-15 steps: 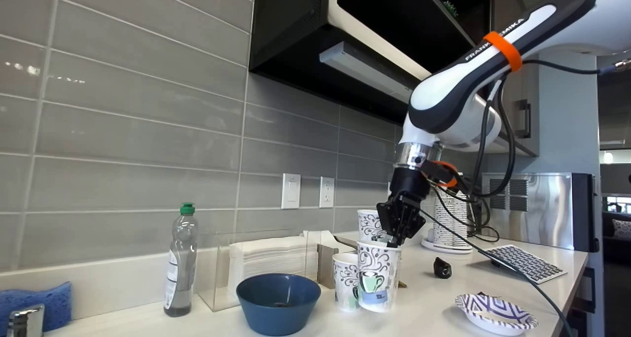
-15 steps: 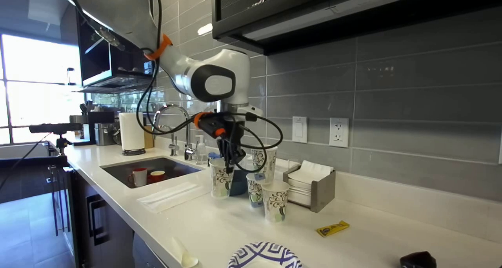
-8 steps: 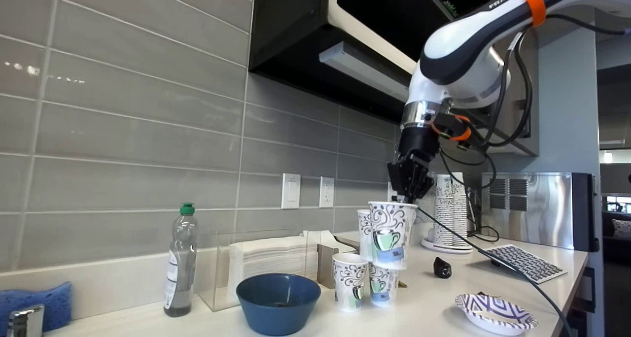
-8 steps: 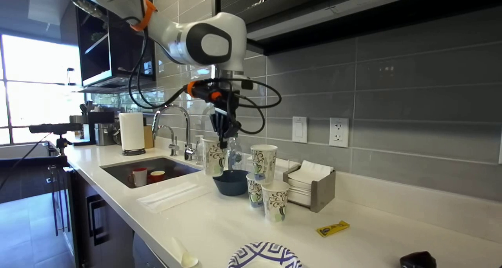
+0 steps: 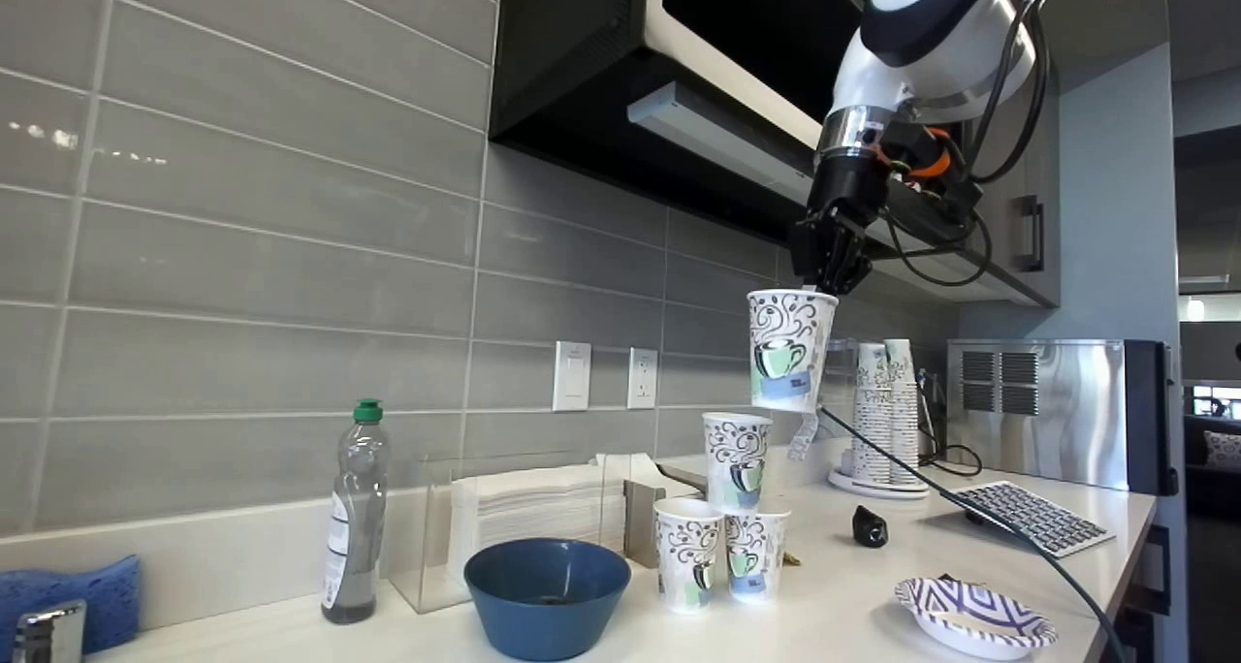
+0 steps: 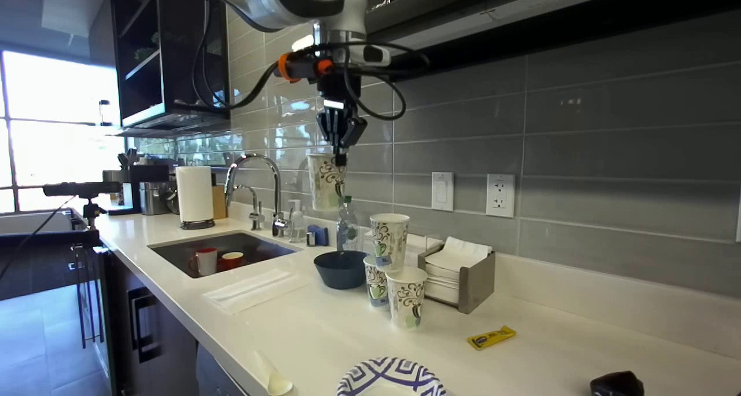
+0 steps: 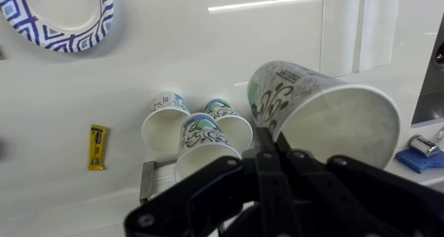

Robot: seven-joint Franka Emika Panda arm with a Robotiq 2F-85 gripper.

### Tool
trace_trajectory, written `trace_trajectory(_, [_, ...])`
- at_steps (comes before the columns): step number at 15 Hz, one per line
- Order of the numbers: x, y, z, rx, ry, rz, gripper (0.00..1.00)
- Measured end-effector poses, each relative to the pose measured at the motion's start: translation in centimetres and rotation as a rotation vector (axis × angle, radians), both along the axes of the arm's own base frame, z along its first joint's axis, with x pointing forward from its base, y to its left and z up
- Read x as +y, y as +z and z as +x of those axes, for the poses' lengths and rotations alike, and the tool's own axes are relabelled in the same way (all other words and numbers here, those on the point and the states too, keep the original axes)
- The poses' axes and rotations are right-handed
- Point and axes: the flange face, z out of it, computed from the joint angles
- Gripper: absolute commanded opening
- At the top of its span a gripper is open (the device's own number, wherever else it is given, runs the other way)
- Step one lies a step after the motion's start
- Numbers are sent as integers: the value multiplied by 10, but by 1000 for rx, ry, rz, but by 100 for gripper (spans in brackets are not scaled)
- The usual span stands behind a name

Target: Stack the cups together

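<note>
the gripper [image 7: 274,140] pinches the held cup [image 5: 787,348] by its rim wall, from inside and out, so the base hangs free, presumably to go onto or into another. this cup is in the air, apart from the rest, nearly upright. one lower cup [image 6: 407,306] and another lower cup [image 6: 377,289] stand just beside each other, nearer the back edge of the counter [image 6: 336,338] than its front edge, seemingly as a base: the upper cup [image 6: 391,242] appears to straddle their rims, which likely shares its weight.
</note>
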Motion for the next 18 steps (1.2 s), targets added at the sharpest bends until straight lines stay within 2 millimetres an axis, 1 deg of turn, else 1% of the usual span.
trace_trajectory(1, [-3,4,0,-5,-3,0,3])
trace_trajectory(3, [-4,5,0,-6,-4,-2,1])
trace_trajectory(6, [-4,4,1,-6,-5,-2,1])
trace_trajectory(9, [-7,9,4,-46,-25,-10,1])
trace_trajectory(12, [-18,17,7,-90,-51,-45,1])
trace_trajectory(15, [-31,20,8,-113,-74,-69,1])
trace_trajectory(18, [-37,21,11,-132,-83,-71,1])
